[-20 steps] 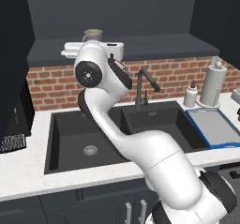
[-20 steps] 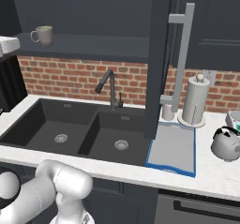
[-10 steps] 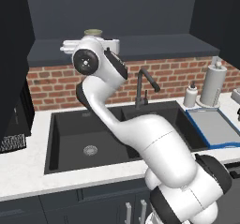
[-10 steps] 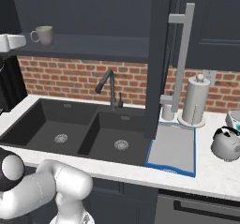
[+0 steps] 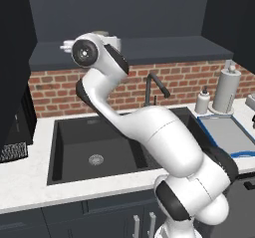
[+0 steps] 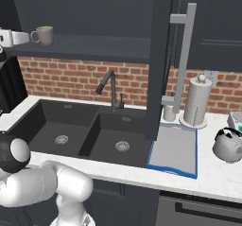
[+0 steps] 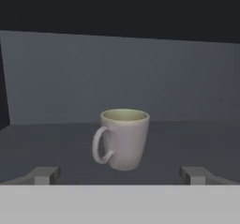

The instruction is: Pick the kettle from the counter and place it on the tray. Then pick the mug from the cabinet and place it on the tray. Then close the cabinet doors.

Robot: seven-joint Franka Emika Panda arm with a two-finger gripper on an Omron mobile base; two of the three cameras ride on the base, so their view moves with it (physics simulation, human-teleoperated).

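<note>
In the hand view the mug (image 7: 123, 138) stands upright at the centre of the frame, just ahead of the hand (image 7: 121, 175), whose two tips sit far apart at the lower left and lower right with nothing between them; the hand is wide and not touching the mug. The mug rests on the dark shelf (image 7: 56, 138) of the cabinet (image 6: 118, 12). It is grey-beige with a pale greenish-cream inside, its loop handle turned to the left of the frame. In the right base view the mug (image 6: 43, 35) sits at the upper left, with the hand just beside it at the left edge. The kettle (image 6: 228, 144), squat and silver-grey, stands on the table (image 6: 212, 178) at the right edge, beside the blue-rimmed tray (image 6: 174, 150).
</note>
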